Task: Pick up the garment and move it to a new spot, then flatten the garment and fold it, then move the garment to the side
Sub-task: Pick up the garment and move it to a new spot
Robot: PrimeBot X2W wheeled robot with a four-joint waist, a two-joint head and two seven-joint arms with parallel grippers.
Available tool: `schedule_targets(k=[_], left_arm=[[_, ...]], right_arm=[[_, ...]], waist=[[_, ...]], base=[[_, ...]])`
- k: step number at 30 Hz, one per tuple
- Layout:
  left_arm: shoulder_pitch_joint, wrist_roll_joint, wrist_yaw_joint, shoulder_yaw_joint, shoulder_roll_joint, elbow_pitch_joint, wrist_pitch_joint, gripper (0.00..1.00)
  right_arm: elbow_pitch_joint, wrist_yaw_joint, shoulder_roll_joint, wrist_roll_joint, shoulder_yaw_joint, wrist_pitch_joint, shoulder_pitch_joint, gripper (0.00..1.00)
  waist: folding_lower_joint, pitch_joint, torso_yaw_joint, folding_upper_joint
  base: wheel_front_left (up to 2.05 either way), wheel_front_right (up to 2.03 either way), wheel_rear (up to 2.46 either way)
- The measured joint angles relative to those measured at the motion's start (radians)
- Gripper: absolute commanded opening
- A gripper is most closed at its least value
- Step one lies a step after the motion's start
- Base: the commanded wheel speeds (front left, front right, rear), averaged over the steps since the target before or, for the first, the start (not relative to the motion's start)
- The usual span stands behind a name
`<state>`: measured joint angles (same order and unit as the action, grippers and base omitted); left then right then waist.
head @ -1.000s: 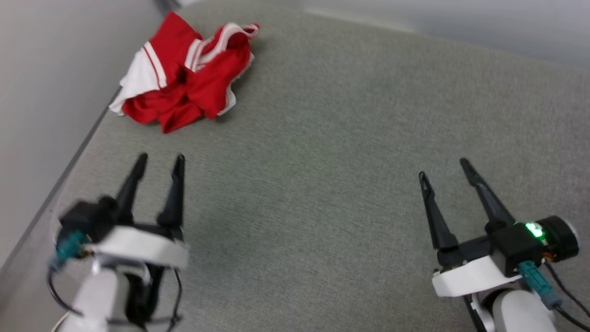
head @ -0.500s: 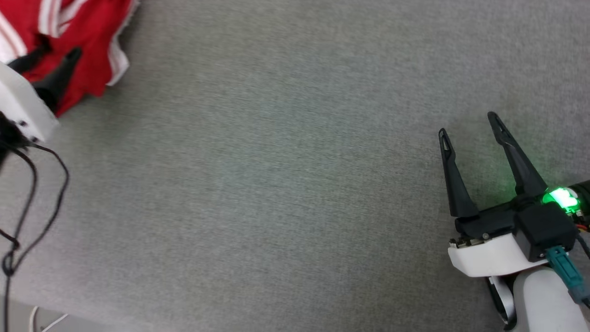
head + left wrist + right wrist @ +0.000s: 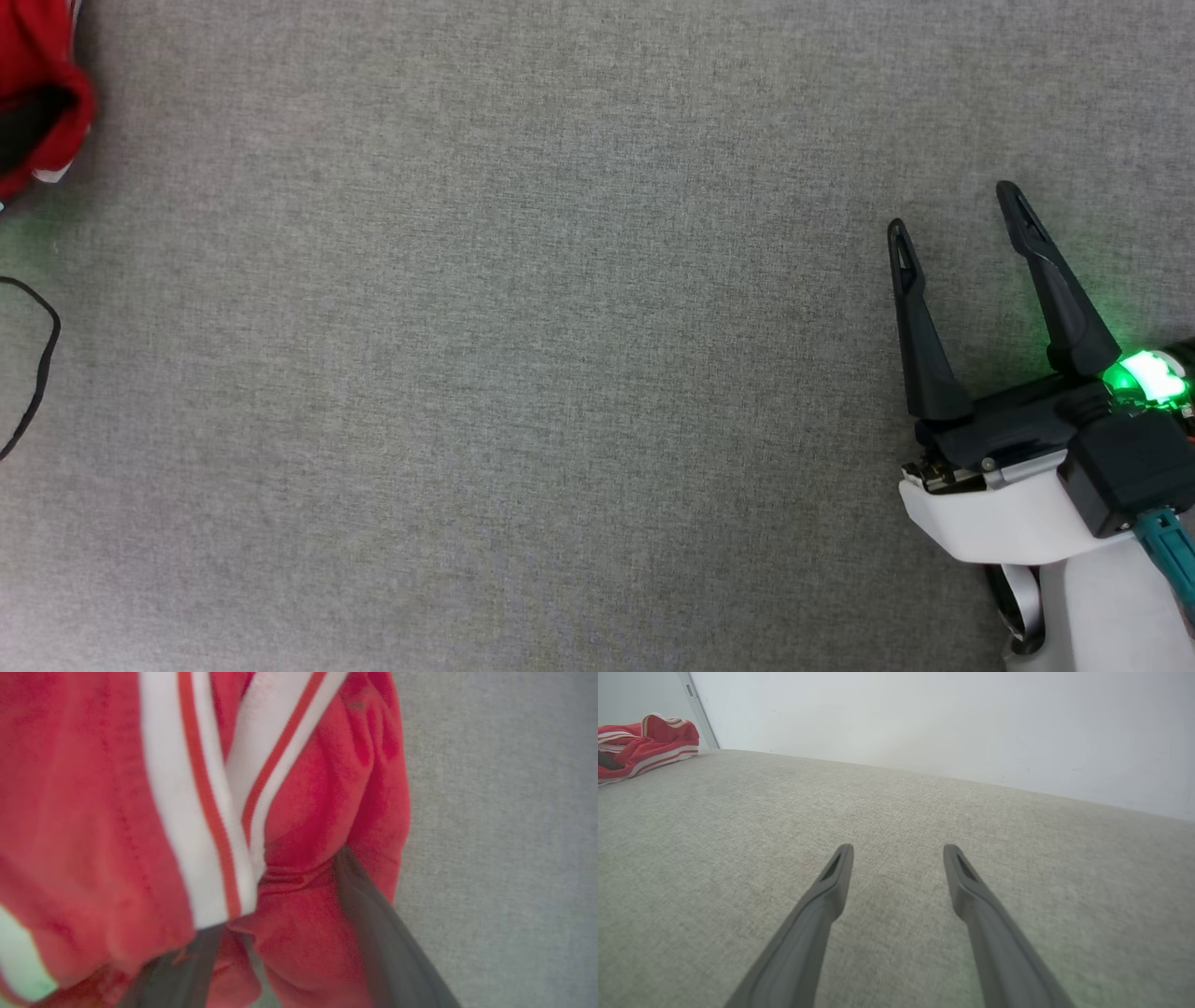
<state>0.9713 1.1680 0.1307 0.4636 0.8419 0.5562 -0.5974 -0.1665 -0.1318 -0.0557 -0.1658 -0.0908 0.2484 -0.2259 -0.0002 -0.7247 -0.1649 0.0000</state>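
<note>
The garment (image 3: 303,826), red with white and red striped trim, lies crumpled on the grey surface. In the left wrist view it is very close, and my left gripper (image 3: 275,896) is pushed into it with its fingers apart and a bunch of red cloth between them; the left fingertip is hidden under the trim. The head view catches an edge of the garment (image 3: 42,89) at the top left corner. From the right wrist view the garment (image 3: 654,737) lies far off at the left. My right gripper (image 3: 953,210) (image 3: 899,849) hovers open over bare fabric, holding nothing.
The grey woven surface (image 3: 523,355) stretches wide between the garment and my right gripper. A black cable (image 3: 42,364) loops in at the left edge. A pale wall (image 3: 948,728) bounds the surface's far side, with a corner post (image 3: 698,709) behind the garment.
The head camera has swung, sliding the garment off to the top left. My left gripper has reached forward into the garment and left the head view. The right gripper stays open.
</note>
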Motion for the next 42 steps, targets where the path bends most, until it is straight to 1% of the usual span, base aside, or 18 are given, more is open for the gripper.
schedule_targets(k=[3, 9, 13, 16, 19, 22, 25, 28, 31, 33, 37, 38, 41, 42], left_arm=[[0.003, 0.014, 0.000, 0.025, 0.007, 0.002, -0.005, 0.00], [-0.006, 0.027, -0.002, 0.076, 0.009, 0.005, 0.055, 0.00], [-0.032, 0.033, -0.002, 0.119, 0.018, -0.023, 0.110, 0.00], [-0.051, 0.031, -0.001, 0.160, 0.031, -0.060, 0.159, 0.00], [-0.080, 0.012, -0.001, 0.218, 0.057, -0.115, 0.204, 0.00], [-0.098, -0.026, -0.002, 0.272, 0.074, -0.174, 0.288, 0.00], [-0.118, -0.039, -0.001, 0.320, 0.065, -0.236, 0.352, 0.00], [-0.136, -0.053, -0.001, 0.374, 0.047, -0.288, 0.389, 0.00], [-0.150, -0.074, -0.001, 0.425, 0.017, -0.331, 0.419, 0.00], [-0.151, -0.092, -0.001, 0.450, -0.021, -0.346, 0.437, 0.00], [-0.153, -0.135, -0.011, 0.492, -0.130, -0.361, 0.472, 0.00], [-0.156, -0.143, -0.018, 0.502, -0.158, -0.365, 0.479, 0.00], [-0.158, -0.221, -0.054, 0.551, -0.235, -0.357, 0.500, 0.00], [-0.158, -0.230, -0.062, 0.561, -0.265, -0.349, 0.509, 0.00]], right_arm=[[0.007, 0.000, 0.003, 0.000, 0.002, 0.004, -0.002, 1.00], [0.046, 0.000, 0.004, -0.003, 0.008, 0.010, -0.006, 1.00], [0.078, 0.001, 0.003, -0.002, 0.014, 0.011, -0.008, 1.00], [0.109, 0.001, 0.004, 0.006, 0.017, 0.012, 0.001, 1.00], [0.137, 0.001, 0.004, 0.017, 0.021, 0.012, 0.007, 1.00], [0.161, 0.001, 0.004, 0.041, 0.028, 0.014, 0.012, 1.00], [0.182, 0.001, 0.004, 0.063, 0.028, 0.014, 0.024, 1.00], [0.195, 0.001, 0.004, 0.082, 0.025, 0.015, 0.034, 1.00], [0.205, 0.001, 0.004, 0.106, 0.026, 0.015, 0.045, 1.00], [0.209, 0.001, 0.004, 0.116, 0.026, 0.015, 0.049, 1.00], [0.218, 0.001, 0.004, 0.130, 0.025, 0.015, 0.067, 1.00], [0.218, 0.001, 0.004, 0.132, 0.025, 0.015, 0.067, 1.00], [0.217, 0.001, 0.004, 0.141, 0.029, 0.015, 0.067, 1.00], [0.215, 0.001, 0.004, 0.142, 0.035, 0.015, 0.067, 1.00]], waist=[[0.0000, 0.002, 0.003, 0.0000], [0.0001, 0.039, 0.006, 0.0000], [0.0001, 0.084, 0.008, 0.0000], [0.0001, 0.128, 0.010, 0.0000], [0.0001, 0.180, 0.013, 0.0000], [0.0001, 0.236, 0.019, 0.0000], [0.0001, 0.291, 0.028, 0.0000], [0.0001, 0.341, 0.040, 0.0000], [0.0001, 0.384, 0.056, 0.0000], [0.0001, 0.408, 0.072, 0.0000], [0.0001, 0.444, 0.109, 0.0000], [0.0001, 0.451, 0.120, 0.0000], [0.0001, 0.467, 0.158, 0.0001], [0.0001, 0.471, 0.171, 0.0000]], base=[[0.00, 0.00, 0.00], [0.00, 0.00, 0.00], [0.00, 0.00, 0.00], [0.00, 0.00, 0.00], [0.00, 0.00, 0.00], [0.00, 0.00, 0.00], [0.00, 0.00, 0.00], [0.00, 0.00, 0.00], [0.00, 0.00, 0.00], [0.00, 0.00, 0.00], [0.00, 0.00, 0.00], [0.00, 0.00, 0.00], [0.00, 0.00, 0.00], [0.00, 0.00, 0.00]])
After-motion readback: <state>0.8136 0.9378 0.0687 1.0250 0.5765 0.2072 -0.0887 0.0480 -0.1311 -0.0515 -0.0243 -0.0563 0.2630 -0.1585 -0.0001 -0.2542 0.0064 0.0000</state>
